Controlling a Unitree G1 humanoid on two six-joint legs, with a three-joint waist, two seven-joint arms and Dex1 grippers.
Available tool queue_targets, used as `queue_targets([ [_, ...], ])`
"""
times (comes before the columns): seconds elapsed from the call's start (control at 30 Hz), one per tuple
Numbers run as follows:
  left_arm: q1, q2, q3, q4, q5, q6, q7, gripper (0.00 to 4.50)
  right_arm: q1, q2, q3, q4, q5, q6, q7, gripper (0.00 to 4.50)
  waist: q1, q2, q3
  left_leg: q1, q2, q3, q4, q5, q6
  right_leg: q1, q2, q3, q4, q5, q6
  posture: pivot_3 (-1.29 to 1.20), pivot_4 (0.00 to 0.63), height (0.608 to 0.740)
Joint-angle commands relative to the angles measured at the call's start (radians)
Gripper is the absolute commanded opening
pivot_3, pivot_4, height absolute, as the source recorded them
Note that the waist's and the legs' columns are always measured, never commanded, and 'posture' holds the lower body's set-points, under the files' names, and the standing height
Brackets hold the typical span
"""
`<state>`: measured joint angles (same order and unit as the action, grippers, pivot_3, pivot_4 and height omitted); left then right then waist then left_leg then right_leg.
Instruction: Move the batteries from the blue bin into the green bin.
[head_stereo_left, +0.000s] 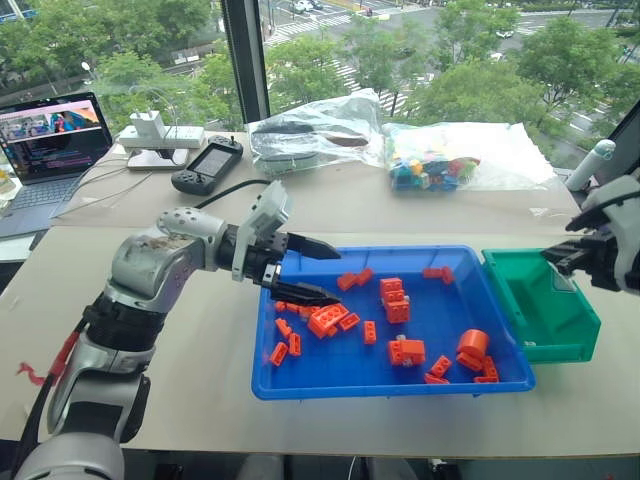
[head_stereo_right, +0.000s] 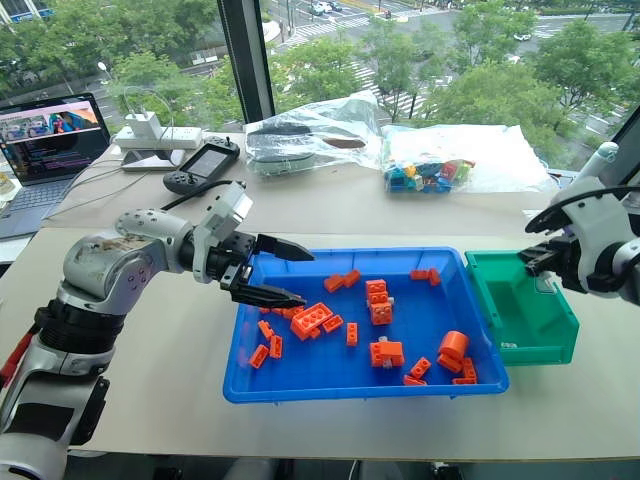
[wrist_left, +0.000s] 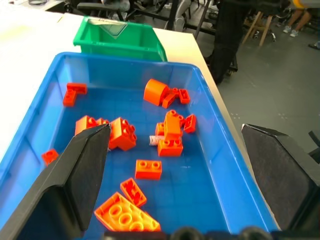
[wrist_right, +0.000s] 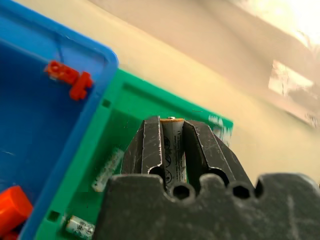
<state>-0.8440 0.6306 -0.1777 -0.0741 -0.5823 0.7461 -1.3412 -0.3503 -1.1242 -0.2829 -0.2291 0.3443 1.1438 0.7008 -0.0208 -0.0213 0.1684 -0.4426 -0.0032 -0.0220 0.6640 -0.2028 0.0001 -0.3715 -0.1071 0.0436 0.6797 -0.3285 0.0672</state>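
The blue bin (head_stereo_left: 390, 388) lies mid-table with many orange bricks in it. In the left wrist view a slim silvery battery (wrist_left: 155, 141) lies half hidden between bricks. My left gripper (head_stereo_left: 335, 275) hangs open over the bin's left end, holding nothing. The green bin (head_stereo_left: 548, 345) stands against the blue bin's right end. My right gripper (head_stereo_left: 560, 258) hovers above it, shut on a battery (wrist_right: 173, 150) that stands upright between its fingers. Two more batteries (wrist_right: 107, 171) lie on the green bin's floor.
A fat orange cylinder (head_stereo_left: 473, 343) sits at the blue bin's right end. At the back of the table are a laptop (head_stereo_left: 50, 140), a power strip (head_stereo_left: 160, 135), a black controller (head_stereo_left: 207, 165) and two plastic bags (head_stereo_left: 440, 160), one holding coloured bricks.
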Motion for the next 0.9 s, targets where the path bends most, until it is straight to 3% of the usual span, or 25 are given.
queue_targets([
  [0.03,-0.028,-0.013,0.006,-0.012,-0.004,0.001,0.015,4.5,0.034,0.028,-0.042,0.021,-0.021,-0.049,-0.034,0.25,-0.001,0.0,0.0,0.0,0.0,0.0,0.0,0.0,0.0,0.0,0.0,0.0,0.0,0.0,0.0,0.0,0.15,0.732],
  [0.1,-0.034,-0.017,0.006,-0.014,-0.005,0.007,0.021,4.5,0.05,0.034,-0.038,0.041,-0.032,-0.057,-0.045,0.25,0.002,0.0,0.0,0.0,0.0,0.0,0.0,0.0,0.0,0.0,0.0,0.0,0.0,0.0,0.0,0.0,0.15,0.732],
  [0.17,-0.037,-0.019,0.01,-0.017,-0.001,0.005,0.032,4.5,0.05,0.045,-0.042,0.049,-0.026,-0.058,-0.051,1.26,0.001,0.0,0.0,0.0,0.0,0.0,0.0,0.0,0.0,0.0,0.0,0.0,0.0,0.0,0.0,0.0,0.15,0.732],
  [0.2,-0.037,-0.018,0.011,-0.018,-0.002,0.006,0.034,4.5,0.045,0.047,-0.043,0.048,-0.023,-0.058,-0.053,1.42,0.0,0.0,0.0,0.0,0.0,0.0,0.0,0.0,0.0,0.0,0.0,0.0,0.0,0.0,0.0,0.0,0.15,0.732],
  [0.47,-0.042,0.004,0.019,-0.034,-0.01,0.034,0.041,4.5,-0.026,0.017,-0.026,0.014,-0.007,-0.059,-0.035,4.28,0.001,0.0,0.0,0.0,0.0,0.0,0.0,0.0,0.0,0.0,0.0,0.0,-0.001,0.0,0.0,0.0,0.15,0.732],
  [0.5,-0.042,0.005,0.02,-0.035,-0.011,0.035,0.042,4.5,-0.034,0.013,-0.021,0.008,-0.003,-0.06,-0.028,4.48,0.001,0.0,0.0,0.0,0.0,0.0,0.0,0.0,0.0,0.0,0.0,0.0,-0.001,0.0,0.0,0.0,0.15,0.732],
  [0.63,-0.032,0.025,0.028,-0.034,-0.007,0.041,0.045,4.5,-0.164,0.055,0.077,-0.127,0.101,-0.037,0.044,4.48,-0.008,0.001,0.0,0.0,0.0,0.0,0.0,0.0,0.0,0.0,0.0,0.0,-0.001,0.0,0.0,0.0,0.15,0.732],
  [0.73,-0.004,0.06,0.006,-0.026,0.041,-0.001,0.039,4.5,-0.159,0.1,0.194,-0.253,0.167,-0.06,0.116,4.48,-0.017,0.0,0.0,0.001,0.001,-0.002,0.0,0.0,0.0,0.0,0.001,-0.001,-0.001,0.0,0.0,0.0,0.15,0.732],
  [0.9,0.032,0.084,0.002,-0.029,0.072,-0.031,0.033,4.5,-0.194,0.272,0.235,-0.276,0.152,0.068,-0.058,4.48,-0.011,0.0,0.0,0.0,0.0,-0.002,0.0,0.0,0.0,0.001,0.0,-0.001,0.001,0.0,0.0,0.0,0.15,0.732],
])
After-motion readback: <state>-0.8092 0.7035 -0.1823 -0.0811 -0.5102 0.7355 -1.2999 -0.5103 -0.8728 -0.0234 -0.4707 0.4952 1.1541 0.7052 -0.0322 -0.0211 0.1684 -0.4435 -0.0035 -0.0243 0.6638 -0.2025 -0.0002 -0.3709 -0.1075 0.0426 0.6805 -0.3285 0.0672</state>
